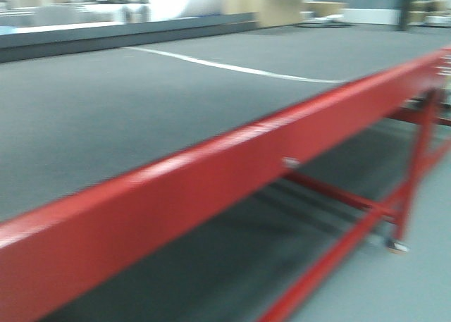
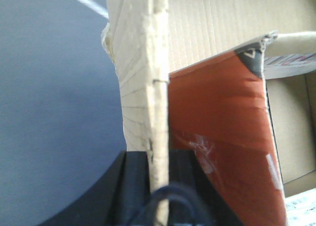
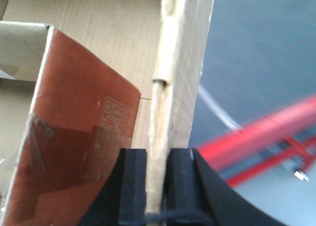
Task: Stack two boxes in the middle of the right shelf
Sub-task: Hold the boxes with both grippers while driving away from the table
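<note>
Carton: a tan corrugated cardboard carton with its top open is held by two side walls, one in each pincer. Whether its base rests on anything cannot be told.
Left pincer: the left pincer is clamped narrow on the carton wall's raw top edge. Its black fingers press against both faces of the cardboard.
Right pincer: the right pincer is closed the same way on another wall. One black finger is on the outer face and the other is on the inner face.
Inside the carton: a glossy rust-orange panel leans at a slant. In the left wrist view it lies toward 3 o'clock of the gripped wall, and in the right wrist view toward 9 o'clock. It carries clear tape and a faint square print. Whether it belongs to a second box cannot be told.
Tabletop: a broad dark grey tabletop fills the blurred front view. A thin white line crosses it toward 1 o'clock.
Frame: a red metal frame rail edges the tabletop, running from 7 o'clock up to 2 o'clock, with red braces beneath.
Surroundings of the carton: the grey surface lies at 9 o'clock of the left-held wall. The red rail shows at 4 o'clock of the right-held wall.
</note>
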Robot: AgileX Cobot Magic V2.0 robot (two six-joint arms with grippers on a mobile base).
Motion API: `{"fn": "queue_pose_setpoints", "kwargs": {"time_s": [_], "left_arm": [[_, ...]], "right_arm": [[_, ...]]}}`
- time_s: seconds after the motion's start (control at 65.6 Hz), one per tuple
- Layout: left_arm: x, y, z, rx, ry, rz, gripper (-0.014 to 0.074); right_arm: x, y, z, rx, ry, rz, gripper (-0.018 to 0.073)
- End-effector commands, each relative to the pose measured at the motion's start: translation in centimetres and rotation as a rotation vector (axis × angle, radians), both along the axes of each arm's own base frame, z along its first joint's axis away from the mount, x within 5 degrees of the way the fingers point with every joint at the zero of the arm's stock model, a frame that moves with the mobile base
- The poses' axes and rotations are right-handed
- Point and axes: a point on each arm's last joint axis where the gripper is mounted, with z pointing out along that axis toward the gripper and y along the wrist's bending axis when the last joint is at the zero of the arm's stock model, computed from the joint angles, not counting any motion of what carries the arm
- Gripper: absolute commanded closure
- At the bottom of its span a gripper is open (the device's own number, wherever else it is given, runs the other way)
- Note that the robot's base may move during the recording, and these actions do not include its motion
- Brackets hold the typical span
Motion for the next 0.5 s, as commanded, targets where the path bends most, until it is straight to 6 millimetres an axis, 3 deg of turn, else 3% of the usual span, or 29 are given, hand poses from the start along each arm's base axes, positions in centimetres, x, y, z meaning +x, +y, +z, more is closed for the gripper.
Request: {"fn": "queue_pose_setpoints", "kwargs": {"time_s": [0.0, 0.488], "left_arm": [[-0.41, 0.94, 0.95, 0.033, -0.073, 0.055, 0.0708], [-0.41, 0.94, 0.95, 0.033, -0.073, 0.055, 0.0708]], "right_arm": [[-0.56, -0.82, 1.18, -0.023, -0.097, -0.045, 0.0712], [-0.56, -0.82, 1.18, -0.023, -0.097, -0.045, 0.0712]]}}
